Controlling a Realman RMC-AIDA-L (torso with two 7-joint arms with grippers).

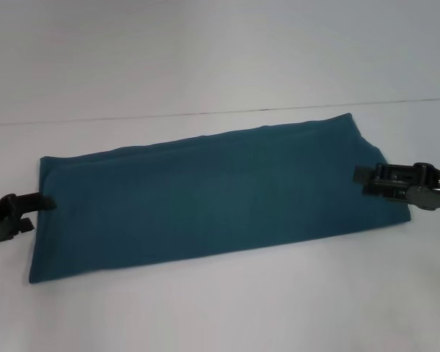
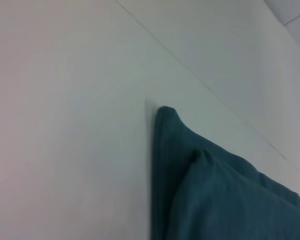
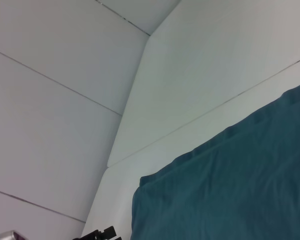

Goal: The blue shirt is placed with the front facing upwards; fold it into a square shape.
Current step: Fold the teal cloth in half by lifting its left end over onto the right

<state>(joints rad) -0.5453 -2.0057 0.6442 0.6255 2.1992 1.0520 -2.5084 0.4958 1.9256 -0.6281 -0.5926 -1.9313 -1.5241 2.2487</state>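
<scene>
Item nearest the head camera: bare white worktop (image 1: pixel 220 315), matte and plain, running back to a faint seam line and then more white worktop.

Item: the blue shirt (image 1: pixel 213 198), already folded into a long band with no lettering showing. It lies flat on the worktop, spanning the whole stretch between my two sets of fingers. I judge it light, soft and limp; it will sag and slide open if lifted by a single layer. The stacked layers show at one corner in the left wrist view (image 2: pixel 210 190). Best hold, as I judge it: pinch all layers together at each short end, near the corners.

Item: left gripper (image 1: pixel 44 203), low at the band's left end, tips touching or just beside the edge. Its fingers are parted.

Item: right gripper (image 1: pixel 361 178), over the right end. Fingers are partly open above the cloth; I take it as not gripping the shirt.

Room: white panels with thin joints, nothing else seen.
</scene>
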